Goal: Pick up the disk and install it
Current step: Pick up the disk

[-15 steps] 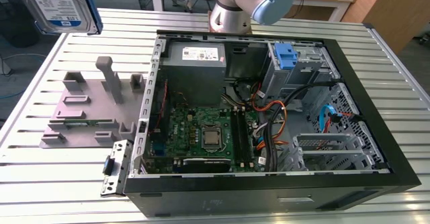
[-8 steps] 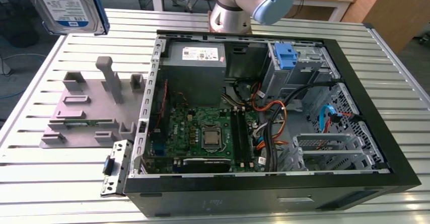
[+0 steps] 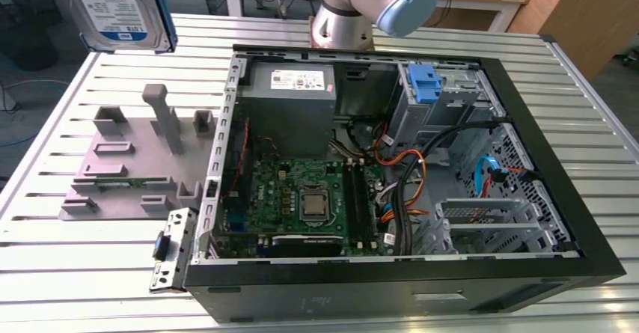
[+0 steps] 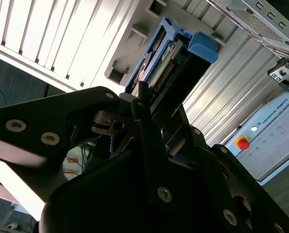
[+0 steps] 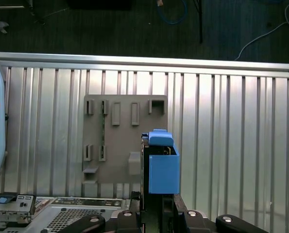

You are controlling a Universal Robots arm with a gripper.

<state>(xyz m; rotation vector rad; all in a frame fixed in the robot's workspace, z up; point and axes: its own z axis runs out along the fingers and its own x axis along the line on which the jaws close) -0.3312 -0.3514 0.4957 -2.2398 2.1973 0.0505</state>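
Item: disk [image 5: 162, 167] w/ blue side rails. Clamped edge-on in gripper [image 5: 157, 211], body projecting ahead of fingertips, prob. so its far end stays free for insertion. Hangs clear of grey fixture plate [image 5: 117, 141] just beyond tool. Open PC case [image 3: 330, 303] off to tool's side; disk not yet installed.

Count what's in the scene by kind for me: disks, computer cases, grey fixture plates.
Disk: 1, held in the gripper
Open computer case: 1, on the table
Grey fixture plate: 1, on the table beside the case
Total: 3
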